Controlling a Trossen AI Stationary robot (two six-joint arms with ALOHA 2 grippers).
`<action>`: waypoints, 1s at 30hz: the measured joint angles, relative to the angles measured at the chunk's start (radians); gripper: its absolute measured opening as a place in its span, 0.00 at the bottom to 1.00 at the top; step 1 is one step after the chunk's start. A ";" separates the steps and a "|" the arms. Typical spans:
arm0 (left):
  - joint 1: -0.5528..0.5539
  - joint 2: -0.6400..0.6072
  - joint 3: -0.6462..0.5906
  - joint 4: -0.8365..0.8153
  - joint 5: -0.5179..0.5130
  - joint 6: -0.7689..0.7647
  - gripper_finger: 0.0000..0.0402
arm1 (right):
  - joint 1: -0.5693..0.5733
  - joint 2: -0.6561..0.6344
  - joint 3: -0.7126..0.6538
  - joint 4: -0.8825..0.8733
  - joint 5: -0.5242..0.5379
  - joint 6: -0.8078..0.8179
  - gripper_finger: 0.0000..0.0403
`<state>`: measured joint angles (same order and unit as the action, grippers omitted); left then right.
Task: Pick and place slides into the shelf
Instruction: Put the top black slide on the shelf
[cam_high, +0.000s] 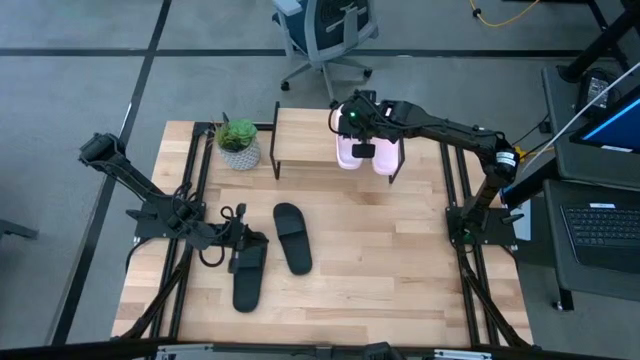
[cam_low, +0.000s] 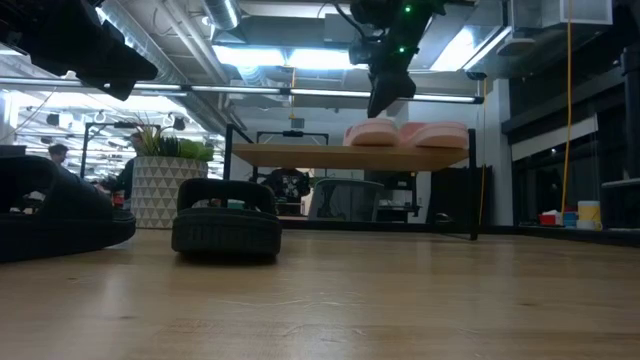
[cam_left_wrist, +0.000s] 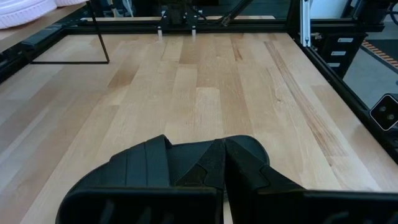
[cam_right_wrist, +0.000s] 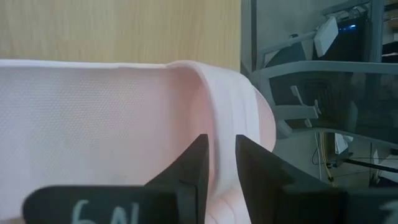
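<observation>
the right gripper, over the shelf, pinches the strap of a pink slide resting beside its twin, so it should release only once flat, while the clenched left gripper waits at the black slides nearer than the shelf.

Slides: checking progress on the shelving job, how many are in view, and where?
4. Two pale pink slides, and, lie side by side on the light wooden shelf; two matte black slides, and, lie on the tabletop. None seems hidden.

White characters "6N" on right end effector; partly cut off.
</observation>
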<state>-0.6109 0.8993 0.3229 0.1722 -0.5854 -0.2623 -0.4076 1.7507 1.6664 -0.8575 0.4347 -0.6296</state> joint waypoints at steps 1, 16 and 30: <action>0.000 0.000 0.000 0.000 0.000 0.000 0.00 | 0.002 -0.001 0.000 0.000 0.000 0.000 0.20; 0.000 0.000 0.000 0.000 0.000 0.002 0.00 | 0.066 -0.001 0.030 -0.021 0.043 -0.004 0.11; 0.000 0.000 0.000 0.000 0.000 0.002 0.00 | 0.123 -0.019 0.266 -0.331 -0.175 0.271 0.05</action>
<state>-0.6112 0.8993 0.3229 0.1722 -0.5856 -0.2604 -0.2847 1.7312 1.9320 -1.1882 0.2601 -0.3585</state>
